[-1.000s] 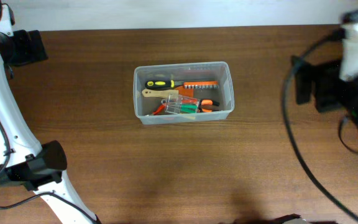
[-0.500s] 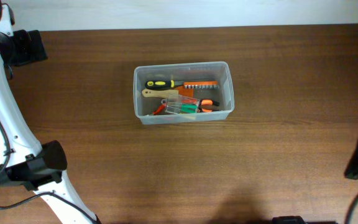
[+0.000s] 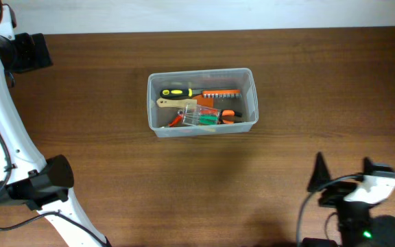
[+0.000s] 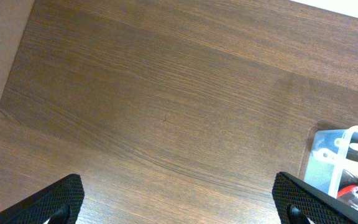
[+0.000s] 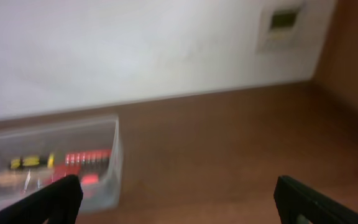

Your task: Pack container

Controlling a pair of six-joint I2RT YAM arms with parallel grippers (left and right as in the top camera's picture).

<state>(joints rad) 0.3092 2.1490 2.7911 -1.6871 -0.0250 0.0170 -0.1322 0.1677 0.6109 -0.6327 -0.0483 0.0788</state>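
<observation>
The container (image 3: 201, 71) is a clear plastic bin standing in the middle of the brown table. It holds a yellow-and-black screwdriver (image 3: 175, 92), an orange bit rack (image 3: 221, 92), a wooden-handled tool, orange pliers and a small clear case (image 3: 199, 117). My left gripper (image 4: 179, 202) is open and empty over bare table far to the left; the bin's corner (image 4: 328, 163) shows at the lower right of the left wrist view. My right gripper (image 5: 178, 199) is open and empty, low at the front right (image 3: 343, 173). The right wrist view is blurred, with the bin (image 5: 112, 163) at its left.
The white left arm (image 3: 5, 130) runs down the table's left side with a black joint (image 3: 50, 180) near the front. A white wall with a wall panel (image 5: 283, 26) lies beyond the table's far edge. Bare wood surrounds the bin.
The right arm has swung from the upper right edge down to the front right corner. The left arm and the bin have not moved.
</observation>
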